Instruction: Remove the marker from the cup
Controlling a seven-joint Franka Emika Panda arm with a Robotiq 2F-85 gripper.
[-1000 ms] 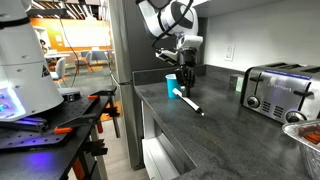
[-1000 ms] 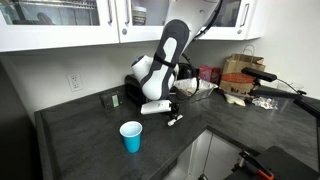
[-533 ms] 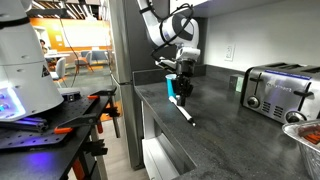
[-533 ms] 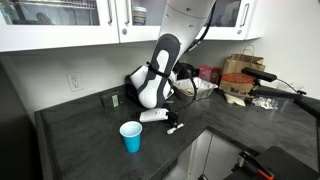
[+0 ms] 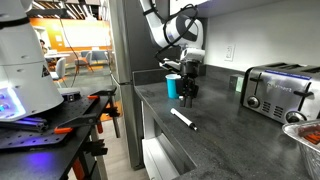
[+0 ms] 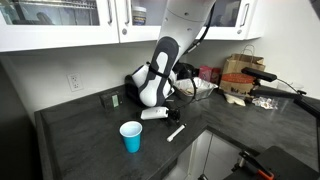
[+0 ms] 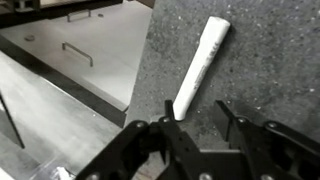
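**Out of the cup, down on the table**

Starting big: look at the dark table (image 5: 230,140), stretching out beneath the claw, with a chrome toaster (image 5: 278,90) parked well off to one side of it.

Next down in size, find the claw (image 5: 188,92), hanging over the table and gripping nothing. Check the wrist view: partly open, that claw (image 7: 195,108), with bare speckled table and the marker's near end showing between the fingers.

Then pick out the cyan cup (image 5: 172,86), upright and seemingly just beside the claw in an exterior view. Seen apart from the claw and nearer the table edge as the cup (image 6: 131,136) shows from the opposite angle. Looks empty, with no stick poking over the rim.

Smallest of all, catch the marker (image 5: 183,119), lying flat on the table below the claw and clear of the cup. Up close in the wrist view, see the marker (image 7: 200,65) just ahead of the open fingers, not touching them.

Counts, by this reading, as removed and released. Left to do at most: lift the claw away. Nothing more to pull, nothing more to carry.
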